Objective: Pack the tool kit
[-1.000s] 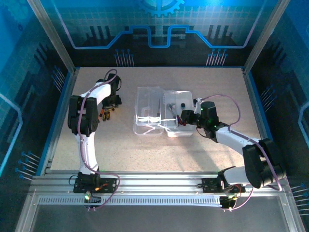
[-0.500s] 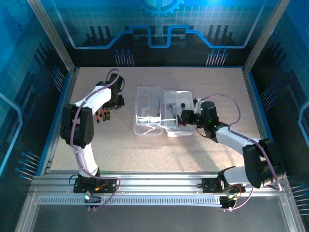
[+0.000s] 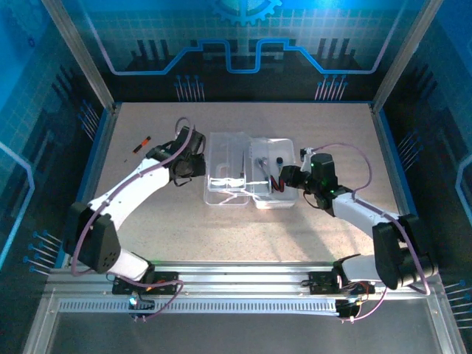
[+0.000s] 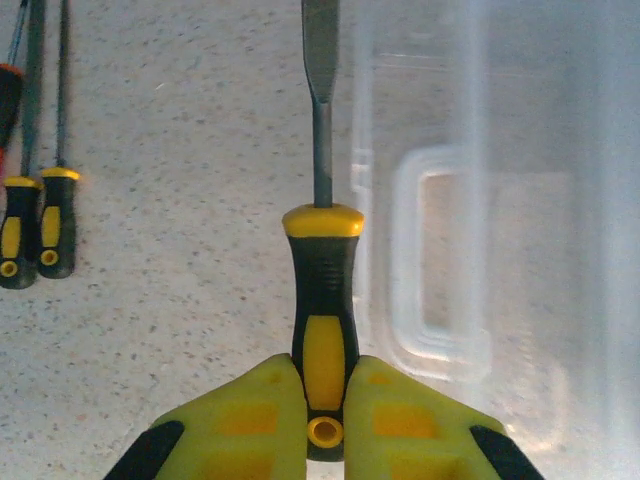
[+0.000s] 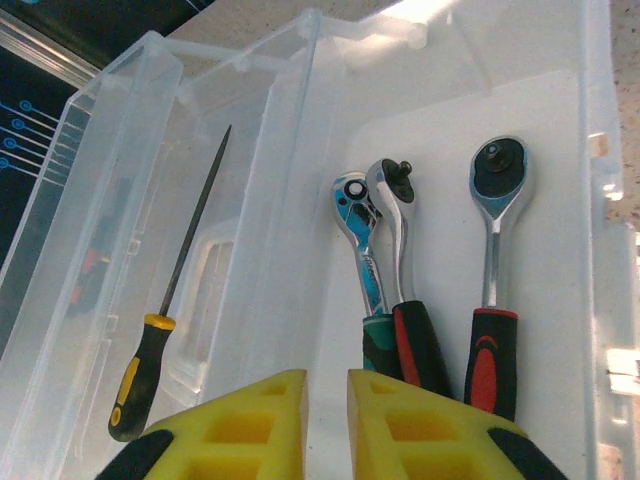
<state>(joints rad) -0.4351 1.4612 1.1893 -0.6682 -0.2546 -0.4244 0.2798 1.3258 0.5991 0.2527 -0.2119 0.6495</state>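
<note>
The tool kit's clear hinged case (image 3: 221, 198) lies open in the middle of the table, lid on the left. My left gripper (image 4: 325, 365) (image 3: 193, 167) is shut on the handle end of a black and yellow flat-blade screwdriver (image 4: 322, 270), just left of the lid's moulded handle (image 4: 440, 260). My right gripper (image 5: 327, 385) (image 3: 281, 181) hangs over the case's right half with its jaws a narrow gap apart and nothing seen between them. Three ratchet wrenches (image 5: 492, 300) lie in that half. A thin black and yellow screwdriver (image 5: 150, 360) shows through the clear lid.
Two more black and yellow screwdrivers (image 4: 40, 230) lie on the table left of the held one. A red and black screwdriver (image 3: 140, 143) lies near the back left. Blue walls and metal posts (image 3: 81, 59) ring the speckled table (image 3: 243, 243).
My left arm has swung right from the loose screwdrivers to the lid's left edge, carrying the flat-blade screwdriver. My right arm has shifted slightly right.
</note>
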